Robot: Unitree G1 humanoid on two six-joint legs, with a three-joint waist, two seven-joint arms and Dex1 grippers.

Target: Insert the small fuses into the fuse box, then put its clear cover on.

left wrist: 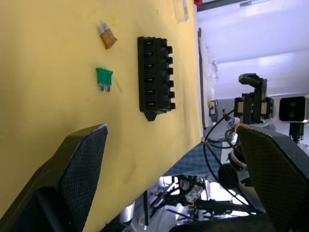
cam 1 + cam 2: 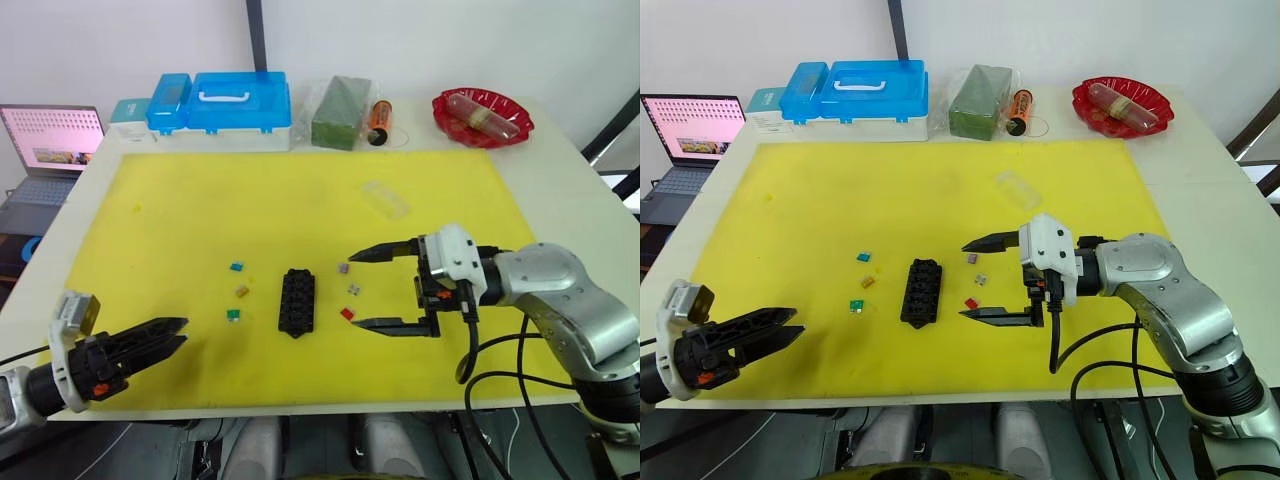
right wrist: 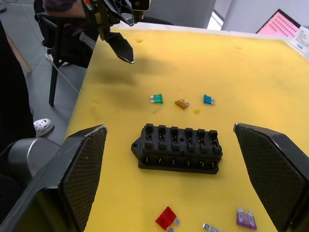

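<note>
Six fuses loose round fuse box (image 2: 297, 301), centre frame, slots empty. Right tool (image 2: 382, 288) spread wide over red fuse (image 2: 347, 313); left tool (image 2: 165, 338) fully open, lower left. Next: left tool drops, pinches a fuse on its side.

White table (image 2: 560, 170) against a pale wall (image 2: 450, 40).

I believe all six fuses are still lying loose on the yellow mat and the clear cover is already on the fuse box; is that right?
Not quite. The fuses are loose, but the clear cover lies on the yellow mat, apart from the fuse box, whose slots are bare, as the left eye view shows.
</note>
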